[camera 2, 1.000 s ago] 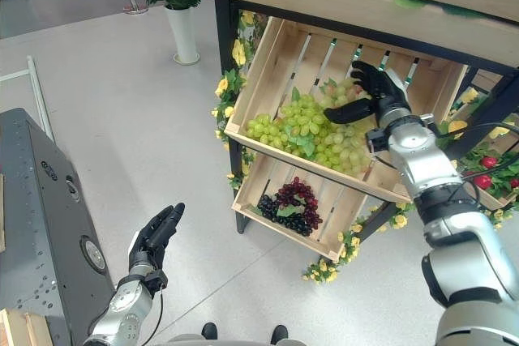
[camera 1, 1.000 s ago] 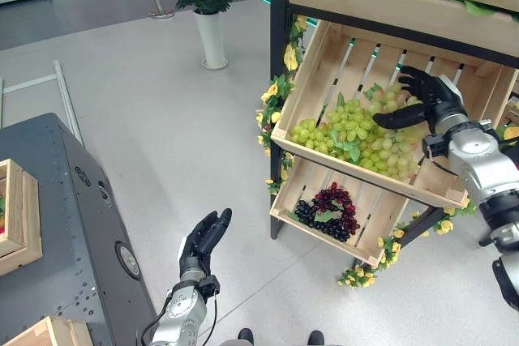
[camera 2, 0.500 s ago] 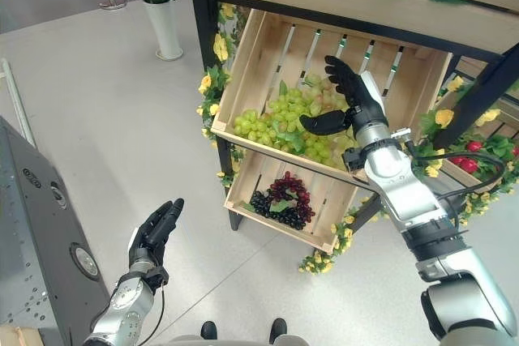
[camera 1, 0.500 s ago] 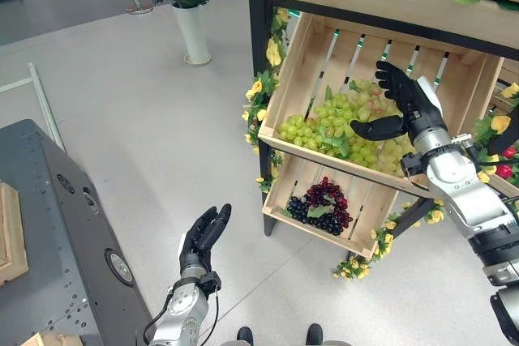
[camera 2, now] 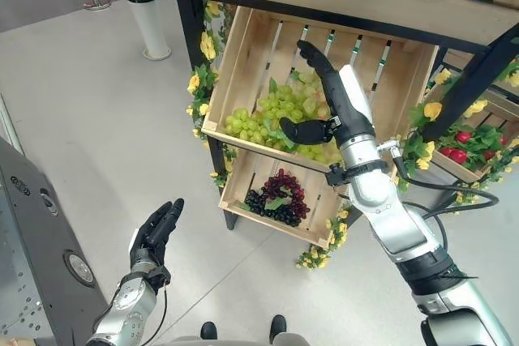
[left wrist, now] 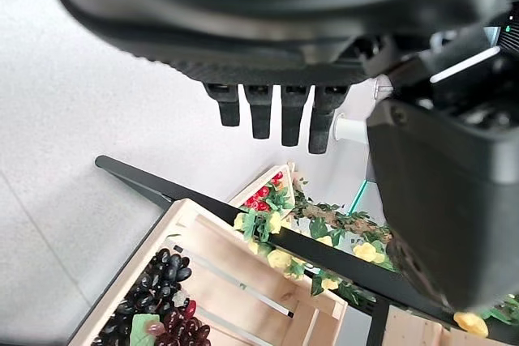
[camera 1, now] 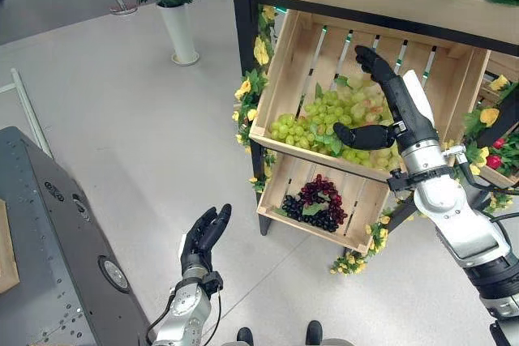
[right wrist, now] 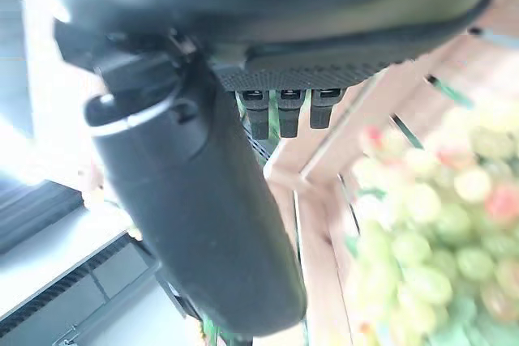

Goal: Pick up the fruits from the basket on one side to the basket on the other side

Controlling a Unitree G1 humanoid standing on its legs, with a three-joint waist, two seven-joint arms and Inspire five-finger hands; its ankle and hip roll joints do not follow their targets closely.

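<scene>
A pile of green grapes point(camera 1: 323, 117) lies in the upper slatted wooden crate point(camera 1: 285, 62) of a dark rack. My right hand point(camera 1: 408, 121) hovers over the pile's right side, open, with straight fingers aimed at the crate's back and the thumb point(camera 1: 361, 136) stretched across the grapes. It holds nothing. The right wrist view has the thumb point(right wrist: 203, 200) beside the green grapes point(right wrist: 422, 241). Dark grapes point(camera 1: 313, 205) lie in the lower crate point(camera 1: 365, 208). My left hand point(camera 1: 203, 237) hangs open low over the floor, fingers point(left wrist: 272, 115) straight and empty.
A grey metal platform point(camera 1: 49, 232) stands at the lower left, with a wooden crate's corner point(camera 1: 5, 250) on it. A white vase with a plant point(camera 1: 180, 34) stands on the floor behind. Yellow flowers point(camera 1: 259, 50) trim the rack, and red fruit point(camera 1: 493, 160) sits at the far right.
The camera has swung right, so the whole picture slid left. My right hand has lifted off the green grapes and turned. The left hand has stayed put.
</scene>
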